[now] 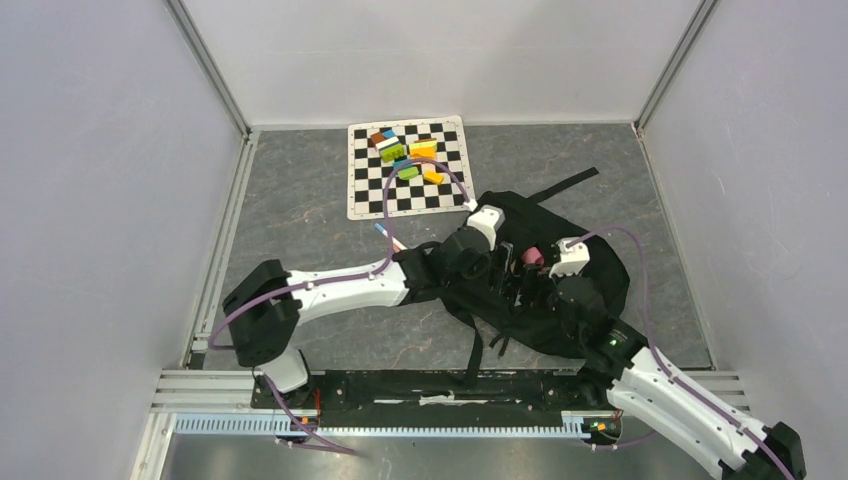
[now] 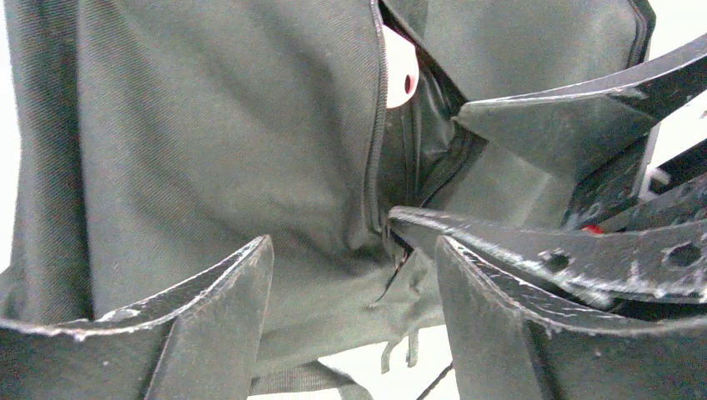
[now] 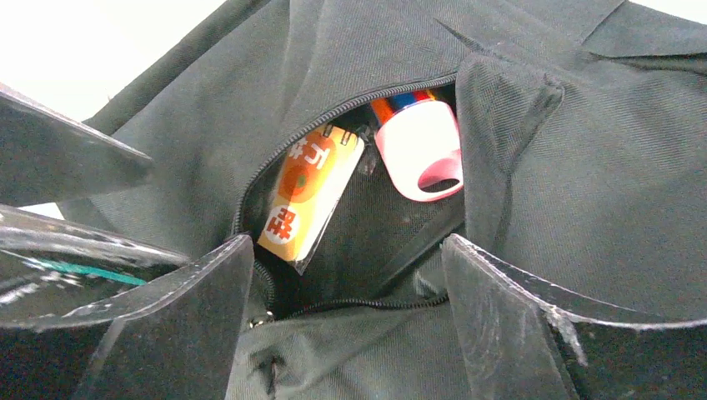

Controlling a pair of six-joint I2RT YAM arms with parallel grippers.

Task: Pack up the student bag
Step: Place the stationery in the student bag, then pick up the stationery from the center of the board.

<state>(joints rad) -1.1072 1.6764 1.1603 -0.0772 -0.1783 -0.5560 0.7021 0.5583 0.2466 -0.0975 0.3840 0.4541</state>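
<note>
The student bag [image 1: 590,265] is a soft black backpack lying right of centre, its straps trailing toward the near edge. Its zipped pocket [image 3: 367,250] gapes open. Inside lie an orange packet [image 3: 307,198] and a pink-and-white object [image 3: 419,148], which also peeks past the zip in the left wrist view [image 2: 400,71]. My left gripper [image 2: 354,287] hovers open over the bag's fabric [image 2: 250,150] beside the zip, holding nothing. My right gripper [image 3: 348,292] stands open at the pocket's near lip, empty. The two grippers meet over the bag's middle [image 1: 520,275].
A black-and-white checkered mat [image 1: 450,190] with several coloured blocks [image 1: 408,155] lies at the back centre. A thin blue-tipped pen [image 1: 386,234] lies on the grey floor by the left arm. Grey walls close in the sides and back.
</note>
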